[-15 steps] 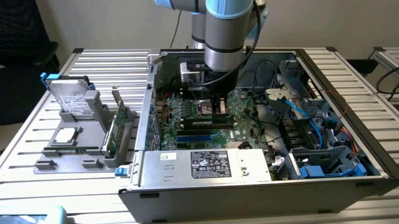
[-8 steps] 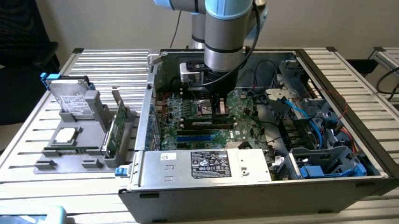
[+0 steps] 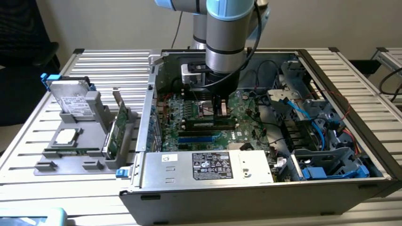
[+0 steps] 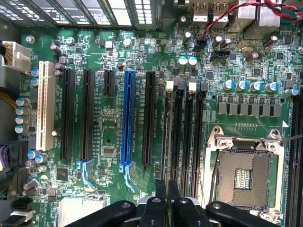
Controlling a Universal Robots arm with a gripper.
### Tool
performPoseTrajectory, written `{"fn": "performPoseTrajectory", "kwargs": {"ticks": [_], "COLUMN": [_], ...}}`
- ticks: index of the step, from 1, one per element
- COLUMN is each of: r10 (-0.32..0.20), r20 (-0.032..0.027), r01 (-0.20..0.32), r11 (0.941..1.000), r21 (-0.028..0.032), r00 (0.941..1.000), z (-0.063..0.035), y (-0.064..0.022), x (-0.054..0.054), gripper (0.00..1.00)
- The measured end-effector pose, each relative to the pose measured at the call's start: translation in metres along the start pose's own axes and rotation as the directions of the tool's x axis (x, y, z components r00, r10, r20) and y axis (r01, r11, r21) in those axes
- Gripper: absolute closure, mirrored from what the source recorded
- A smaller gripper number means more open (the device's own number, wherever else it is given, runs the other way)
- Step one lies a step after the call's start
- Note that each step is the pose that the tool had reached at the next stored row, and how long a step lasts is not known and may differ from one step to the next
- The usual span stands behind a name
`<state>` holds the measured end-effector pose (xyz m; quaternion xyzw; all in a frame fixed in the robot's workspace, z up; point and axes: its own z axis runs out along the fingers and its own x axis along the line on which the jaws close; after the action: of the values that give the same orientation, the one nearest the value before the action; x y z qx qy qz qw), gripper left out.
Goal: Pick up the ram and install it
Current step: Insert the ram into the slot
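Robotics lab, open PC case (image 3: 251, 188), slatted bench (image 3: 107, 61)

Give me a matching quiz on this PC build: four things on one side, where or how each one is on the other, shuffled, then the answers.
1 ram
2 hard drive
3 processor socket
4 power supply

A empty, on the motherboard
B in the grey holder outside the case
C in the gripper, at the black slots
D silver box inside the case

Pairs: 1-C, 2-B, 3-A, 4-D
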<state>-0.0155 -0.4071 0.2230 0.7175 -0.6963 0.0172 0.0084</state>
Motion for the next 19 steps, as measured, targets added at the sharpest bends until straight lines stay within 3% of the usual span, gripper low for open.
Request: {"fn": "performPoseTrajectory", "kwargs": {"ticks": [5,6,19], "r10": [0.0,0.0,0.0], "r20": [0.0002,0.0001,0.0], "r01": [0.0,0.0,0.0], "r11": [1.0,1.0,1.0], "r21": [0.0001,0.0001,0.0], "r00": [1.0,1.0,1.0], "z": [-0.0012,-0.0022,-0.0226], "y": [0.0,0.0,-0.0107], "x": [0.0,0.0,0.004], "gripper": [0.85,0.78,0.78]}}
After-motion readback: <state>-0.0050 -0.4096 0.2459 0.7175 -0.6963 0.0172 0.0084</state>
